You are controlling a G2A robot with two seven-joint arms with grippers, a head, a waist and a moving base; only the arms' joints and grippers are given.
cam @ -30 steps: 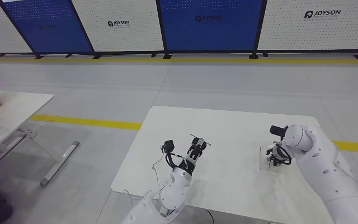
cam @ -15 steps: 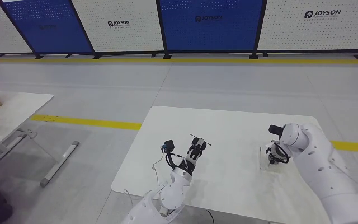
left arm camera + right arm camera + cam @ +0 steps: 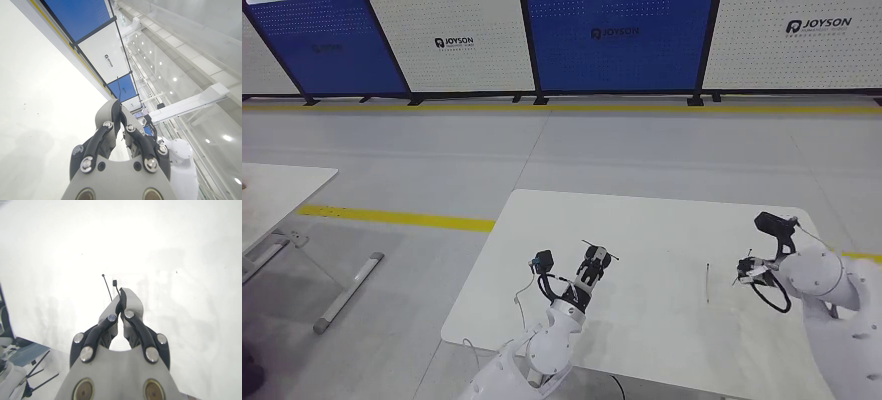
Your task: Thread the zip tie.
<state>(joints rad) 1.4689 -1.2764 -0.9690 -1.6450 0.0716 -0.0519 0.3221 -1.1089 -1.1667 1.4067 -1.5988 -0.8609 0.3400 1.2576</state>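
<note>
My left gripper (image 3: 119,103) is shut on a thin black zip tie (image 3: 118,86), whose tail sticks out past the fingertips; it is held above the table's left part. My right gripper (image 3: 121,294) is shut on a second black zip tie (image 3: 115,283), its square head just beyond the fingertips, held above the table's right side (image 3: 747,268). A third zip tie (image 3: 106,286) lies flat on the table just beside the right gripper, seen from above as a thin dark line (image 3: 707,283).
The white table (image 3: 642,230) has bare surface between the two arms. Its right edge runs close to the right arm. Blue and white panels (image 3: 617,40) stand far behind on the floor.
The right gripper has lifted off the table with a zip tie in it, leaving another tie lying where it was. The left arm has kept still.
</note>
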